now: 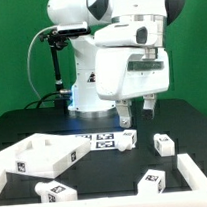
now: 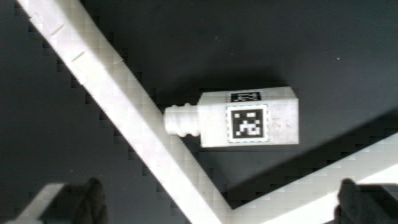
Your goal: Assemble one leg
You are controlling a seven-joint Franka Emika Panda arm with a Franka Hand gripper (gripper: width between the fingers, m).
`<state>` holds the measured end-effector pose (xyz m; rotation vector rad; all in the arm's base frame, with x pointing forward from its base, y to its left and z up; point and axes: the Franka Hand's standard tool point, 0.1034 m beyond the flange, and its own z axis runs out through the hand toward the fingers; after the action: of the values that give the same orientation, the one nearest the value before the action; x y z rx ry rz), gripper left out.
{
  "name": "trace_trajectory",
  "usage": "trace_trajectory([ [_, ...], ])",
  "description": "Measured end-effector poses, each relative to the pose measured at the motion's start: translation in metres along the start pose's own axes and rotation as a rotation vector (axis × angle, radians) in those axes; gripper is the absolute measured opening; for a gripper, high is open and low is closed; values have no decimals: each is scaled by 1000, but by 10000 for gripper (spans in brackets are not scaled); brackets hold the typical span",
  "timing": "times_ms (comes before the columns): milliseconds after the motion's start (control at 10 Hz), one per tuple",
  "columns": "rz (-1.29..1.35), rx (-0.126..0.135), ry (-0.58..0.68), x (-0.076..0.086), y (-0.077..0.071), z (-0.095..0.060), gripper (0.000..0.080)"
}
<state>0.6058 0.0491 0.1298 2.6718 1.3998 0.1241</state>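
In the wrist view a leg [image 2: 240, 118], a chunky white block with a stub end and black-and-white tags, lies on the black table with its stub against a long white rail [image 2: 107, 90]. My gripper [image 2: 214, 205] is open and empty, its two dark fingertips [image 2: 71, 200] wide apart and well short of the leg. In the exterior view the gripper [image 1: 137, 113] hangs open above the table. Legs lie below it at the exterior view's right [image 1: 162, 142], front centre [image 1: 152, 178] and front left [image 1: 52, 190]. I cannot tell which of them the wrist view shows.
The large flat white panel [image 1: 35, 154] lies at the exterior view's left. The marker board [image 1: 99, 142] lies in the middle, near the robot base. A white rail [image 1: 192, 175] runs along the front right; a second stretch of it shows in the wrist view [image 2: 338, 165].
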Motion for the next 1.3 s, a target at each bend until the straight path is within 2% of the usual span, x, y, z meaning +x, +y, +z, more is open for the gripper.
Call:
trace_trajectory([
  [600,14,1,2,0,0,0,649],
  [700,98,-3,7,0,5,-1,649],
  [900,239,-2,16,9,6,6,649],
  [1000,373,13,20,17,10,9,649],
  [1200,422,80,29,13,27,12,649],
  [1300,426,75,33,14,26,12,649],
])
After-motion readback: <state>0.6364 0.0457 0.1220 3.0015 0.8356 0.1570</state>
